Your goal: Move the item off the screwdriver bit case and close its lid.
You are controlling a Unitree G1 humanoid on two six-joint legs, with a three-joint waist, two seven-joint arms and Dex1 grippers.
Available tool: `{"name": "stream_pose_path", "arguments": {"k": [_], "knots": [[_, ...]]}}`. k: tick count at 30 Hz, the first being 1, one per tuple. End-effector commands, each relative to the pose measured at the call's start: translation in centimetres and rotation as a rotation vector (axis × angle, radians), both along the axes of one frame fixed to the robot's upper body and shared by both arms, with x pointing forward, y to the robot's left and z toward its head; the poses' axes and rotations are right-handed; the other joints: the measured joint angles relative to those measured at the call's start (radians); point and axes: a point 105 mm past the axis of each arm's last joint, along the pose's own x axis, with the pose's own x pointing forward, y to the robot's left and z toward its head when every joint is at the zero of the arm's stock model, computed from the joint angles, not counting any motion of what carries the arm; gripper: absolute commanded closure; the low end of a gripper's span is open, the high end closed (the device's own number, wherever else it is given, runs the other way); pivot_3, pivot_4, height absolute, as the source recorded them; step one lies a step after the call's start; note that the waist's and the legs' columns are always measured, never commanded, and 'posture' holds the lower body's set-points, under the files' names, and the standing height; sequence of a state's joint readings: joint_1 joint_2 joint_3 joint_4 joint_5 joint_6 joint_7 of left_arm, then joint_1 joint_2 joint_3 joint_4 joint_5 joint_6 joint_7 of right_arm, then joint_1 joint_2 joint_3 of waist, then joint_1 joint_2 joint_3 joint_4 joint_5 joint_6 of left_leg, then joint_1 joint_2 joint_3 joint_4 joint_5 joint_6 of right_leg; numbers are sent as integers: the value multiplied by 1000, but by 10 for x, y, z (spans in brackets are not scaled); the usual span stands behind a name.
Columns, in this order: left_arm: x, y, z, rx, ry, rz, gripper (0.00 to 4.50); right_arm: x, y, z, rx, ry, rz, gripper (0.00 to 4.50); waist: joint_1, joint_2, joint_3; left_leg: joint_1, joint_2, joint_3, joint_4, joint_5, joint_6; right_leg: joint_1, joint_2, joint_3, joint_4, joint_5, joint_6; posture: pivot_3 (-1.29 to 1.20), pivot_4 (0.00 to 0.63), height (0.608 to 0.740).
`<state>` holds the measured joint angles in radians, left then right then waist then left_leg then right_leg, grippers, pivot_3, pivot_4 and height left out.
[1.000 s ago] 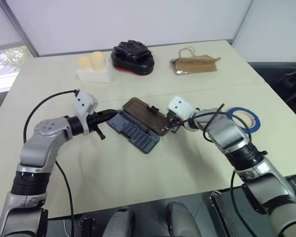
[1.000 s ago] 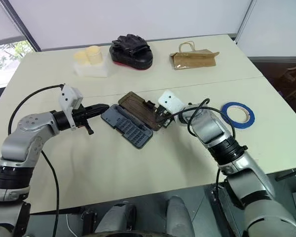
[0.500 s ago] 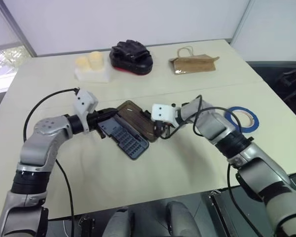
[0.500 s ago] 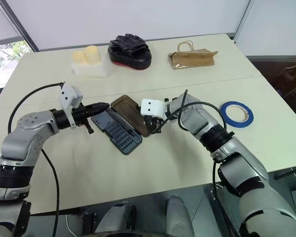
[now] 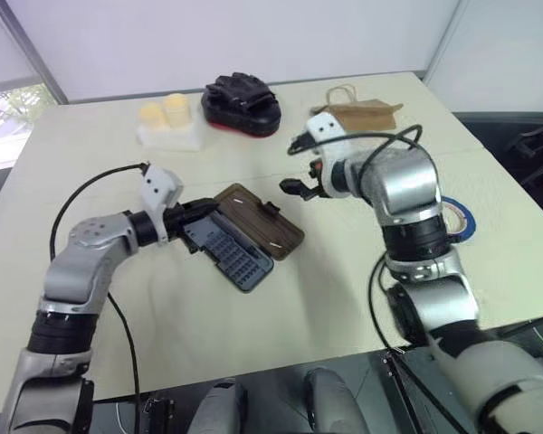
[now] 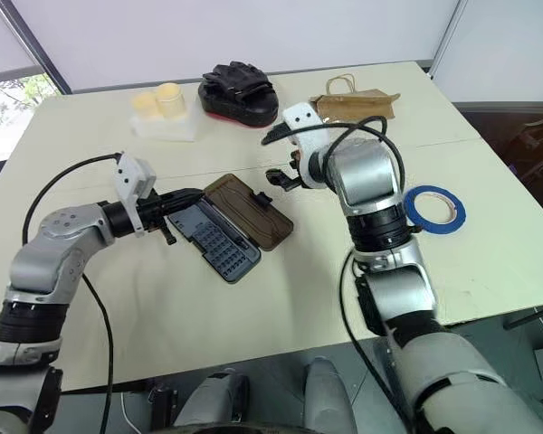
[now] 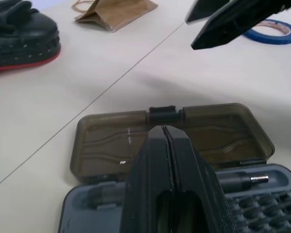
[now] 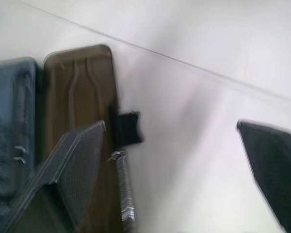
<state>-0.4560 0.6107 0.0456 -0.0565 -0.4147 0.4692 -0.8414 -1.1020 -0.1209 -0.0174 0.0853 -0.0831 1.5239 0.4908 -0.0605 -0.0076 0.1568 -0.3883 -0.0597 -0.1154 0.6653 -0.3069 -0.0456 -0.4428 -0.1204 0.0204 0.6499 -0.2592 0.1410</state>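
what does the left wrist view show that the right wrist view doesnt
Left wrist view alone: the blue tape roll, brown paper bag, black glove pile, and the left tool shut, resting at the open screwdriver bit case. Both wrist views: the right tool with its two fingers spread wide above the table. Both share the smoky-brown lid lying flat open with its black latch, and the grey-blue tray.

Head views look steeply down over the worktop (image 5: pixel 253 362); wrist views sit close, sharing the case (image 7: pixel 184 145).
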Motion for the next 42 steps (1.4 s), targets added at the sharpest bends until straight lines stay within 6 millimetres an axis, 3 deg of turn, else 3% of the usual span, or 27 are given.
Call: {"name": "stream_pose_path", "arguments": {"k": [1, 4, 9, 15, 17, 22, 26, 33, 42], "knots": [[3, -10, 10, 4, -44, -35, 4500, 1, 0, 6, 42, 36, -191, 66, -4, 0, 0, 0, 0, 0, 0, 0, 0, 0, 0, 0, 0, 0, 0, 0, 150, 740], [7, -15, 10, 1, -46, -49, 4500, 4, 2, -1, 55, 95, -280, 66, -5, 0, 0, 0, -1, 0, 0, 0, 0, 0, 0, 0, 2, 0, 0, 0, 150, 740], [11, -17, 15, 0, -50, -65, 4500, 6, -21, -17, -18, 141, -447, 66, -9, 0, 0, 0, -1, 0, 0, 1, -1, 0, -1, 0, 3, 0, 0, 0, 150, 740], [16, -22, 14, 11, -51, -90, 4500, -4, -36, -49, -147, 121, -428, 66, -15, 1, 0, -1, -1, 1, 0, 1, -1, -1, -2, 0, 4, 0, 0, 0, 150, 740], [18, -24, 13, 11, -54, -97, 4500, -8, -36, -50, -153, 97, -406, 66, -16, 1, 0, -1, -1, 1, 0, 1, -1, -1, -1, 0, 4, 0, 0, 0, 150, 740], [19, -25, 13, 1, -68, -102, 4500, -22, -3, -25, -122, -51, -105, 66, -16, 1, 0, -1, -1, 0, 0, 1, -1, -2, -1, 0, 4, 0, 0, 0, 150, 740], [19, -26, 13, -10, -78, -87, 4500, -32, 5, -22, -24, -89, 55, 66, -12, 1, 0, -1, -1, 0, 0, 1, -1, -1, -1, 0, 3, 0, 0, 0, 150, 740], [18, -25, 14, -16, -84, -73, 4500, -32, 2, -34, -50, -75, 83, 66, -10, 1, 0, -1, -2, 0, 0, 1, -1, -1, -1, 0, 2, 0, 0, 0, 150, 740], [14, -17, 14, 1, -81, -49, 4500, -27, -2, -65, -91, -54, 70, 66, -9, 1, 0, -1, -1, 0, 0, 1, -1, -1, -1, 0, 1, 0, 0, 0, 150, 740]]}}
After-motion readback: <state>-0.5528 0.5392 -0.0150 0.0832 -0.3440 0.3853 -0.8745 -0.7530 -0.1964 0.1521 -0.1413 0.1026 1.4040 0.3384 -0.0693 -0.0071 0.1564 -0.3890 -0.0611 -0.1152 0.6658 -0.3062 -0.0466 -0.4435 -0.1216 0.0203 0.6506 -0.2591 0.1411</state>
